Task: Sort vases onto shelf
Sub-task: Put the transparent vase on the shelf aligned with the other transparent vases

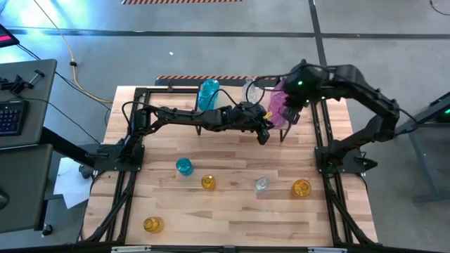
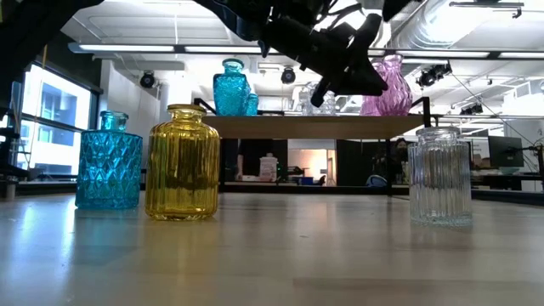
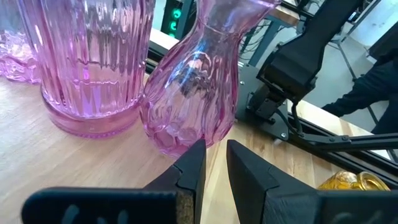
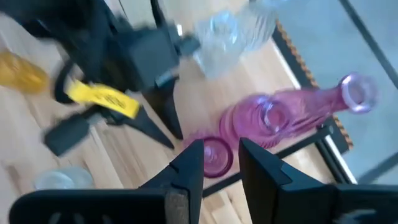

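- While the left gripper, fingers slightly parted and empty, sits just before the pink bulbous vase on the shelf, back out straight.
- Right gripper, narrowly spread and empty, hovers above; lift clear.

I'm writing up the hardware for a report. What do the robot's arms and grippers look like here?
Both arms are matte black and jointed. The right arm shows a small green light near its wrist. The left gripper and right gripper each have two dark, wedge-shaped fingers. A yellow label shows on the left gripper in the right wrist view.
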